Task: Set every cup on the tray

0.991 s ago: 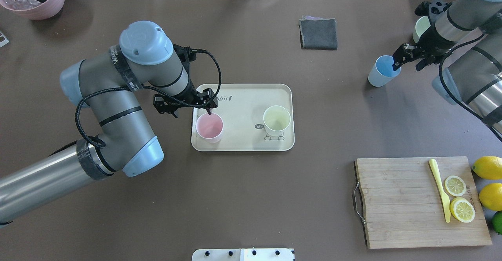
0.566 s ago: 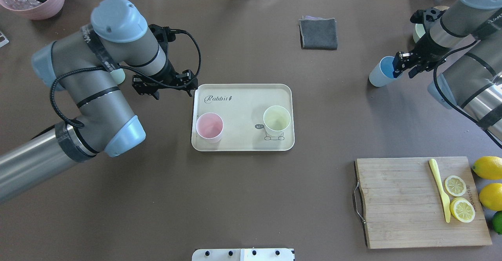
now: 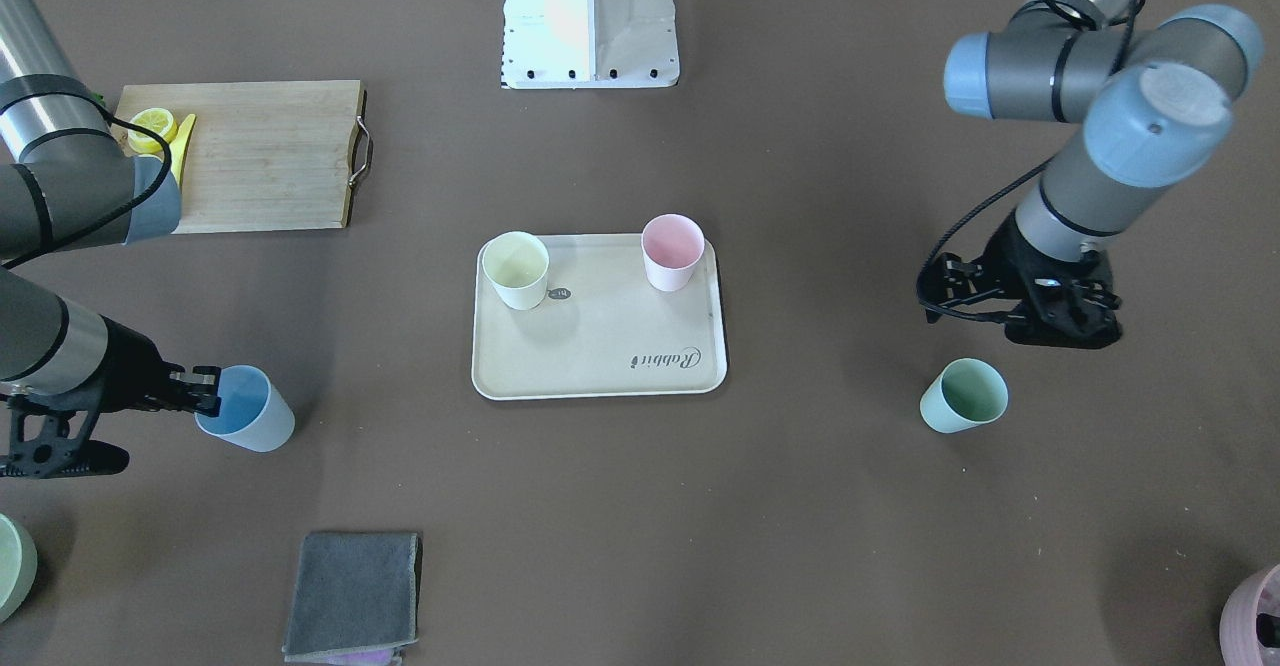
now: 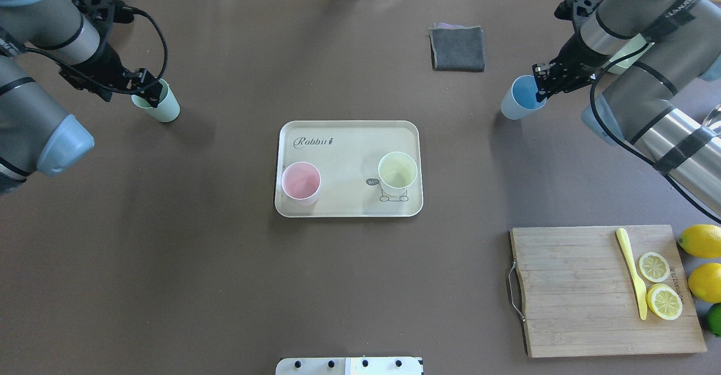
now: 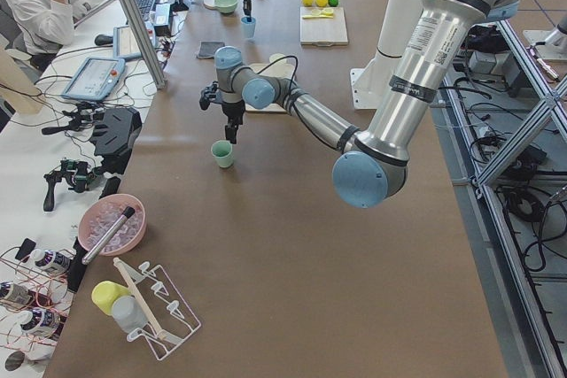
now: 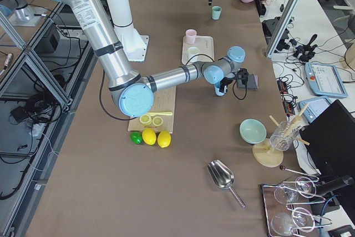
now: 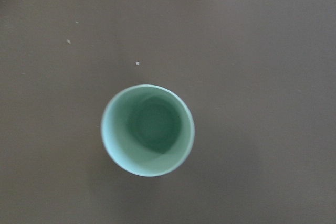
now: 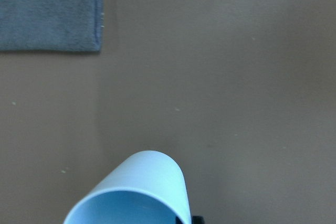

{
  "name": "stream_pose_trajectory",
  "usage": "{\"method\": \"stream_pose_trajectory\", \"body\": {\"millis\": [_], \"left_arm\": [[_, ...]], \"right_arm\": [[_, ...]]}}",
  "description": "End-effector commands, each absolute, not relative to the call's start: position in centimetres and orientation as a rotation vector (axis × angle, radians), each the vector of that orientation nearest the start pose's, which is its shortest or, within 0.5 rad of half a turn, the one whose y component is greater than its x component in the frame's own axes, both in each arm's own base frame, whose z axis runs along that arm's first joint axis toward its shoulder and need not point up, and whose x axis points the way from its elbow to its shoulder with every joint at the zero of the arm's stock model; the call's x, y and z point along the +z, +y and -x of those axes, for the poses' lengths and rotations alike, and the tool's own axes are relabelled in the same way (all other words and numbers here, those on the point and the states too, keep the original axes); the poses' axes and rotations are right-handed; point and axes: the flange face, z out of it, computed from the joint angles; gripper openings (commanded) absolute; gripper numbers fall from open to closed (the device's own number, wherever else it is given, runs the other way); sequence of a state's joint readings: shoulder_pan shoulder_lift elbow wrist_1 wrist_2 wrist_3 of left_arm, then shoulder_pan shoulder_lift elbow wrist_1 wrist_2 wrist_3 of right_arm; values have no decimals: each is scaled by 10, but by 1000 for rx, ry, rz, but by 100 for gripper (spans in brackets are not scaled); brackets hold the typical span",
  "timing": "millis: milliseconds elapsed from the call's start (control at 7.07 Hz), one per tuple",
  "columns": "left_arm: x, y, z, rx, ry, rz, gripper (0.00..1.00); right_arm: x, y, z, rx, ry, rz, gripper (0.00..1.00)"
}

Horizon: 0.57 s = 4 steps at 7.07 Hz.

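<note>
The cream tray [image 4: 343, 150] [image 3: 600, 341] lies mid-table. On it stand the pink cup [image 4: 301, 182] [image 3: 671, 251] and the pale yellow cup [image 4: 397, 172] [image 3: 516, 269]. The mint green cup [image 4: 159, 103] [image 3: 963, 395] stands upright on the table at the far left. My left gripper [image 4: 132, 88] [image 3: 1040, 321] hovers over it, open and empty; the left wrist view looks straight down into the cup [image 7: 147, 129]. My right gripper [image 4: 543, 85] [image 3: 205, 391] is shut on the rim of the light blue cup [image 4: 518, 99] [image 3: 245, 408] [image 8: 131, 192], right of the tray.
A folded grey cloth [image 4: 457, 48] lies at the back. A wooden cutting board [image 4: 569, 290] with lemon slices and a yellow knife is at the front right, whole lemons beside it. A pale green dish [image 3: 12, 566] and a pink pot [image 3: 1255, 616] sit at the edges.
My left gripper let go of the pink cup on the tray and swung left and toward the back of the table, to above the mint cup. My right gripper closed on the blue cup, which is now a little nearer the tray.
</note>
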<state>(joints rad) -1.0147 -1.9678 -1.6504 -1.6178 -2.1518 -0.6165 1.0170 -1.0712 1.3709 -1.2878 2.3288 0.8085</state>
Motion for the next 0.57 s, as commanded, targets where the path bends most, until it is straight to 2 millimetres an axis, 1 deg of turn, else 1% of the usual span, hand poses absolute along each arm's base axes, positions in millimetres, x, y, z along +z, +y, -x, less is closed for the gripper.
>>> {"method": "stream_pose_trajectory", "body": {"millis": [0, 142, 283, 425], "left_arm": [[438, -614, -269, 75, 745, -101, 97], [446, -626, -278, 57, 756, -105, 97], [452, -634, -287, 50, 768, -100, 97], [453, -636, -294, 54, 776, -88, 91]], "right_arm": [[339, -606, 389, 59, -983, 75, 0], [311, -597, 414, 73, -989, 61, 0], [299, -577, 441, 49, -985, 50, 0], [294, -561, 458, 36, -982, 46, 0]]}}
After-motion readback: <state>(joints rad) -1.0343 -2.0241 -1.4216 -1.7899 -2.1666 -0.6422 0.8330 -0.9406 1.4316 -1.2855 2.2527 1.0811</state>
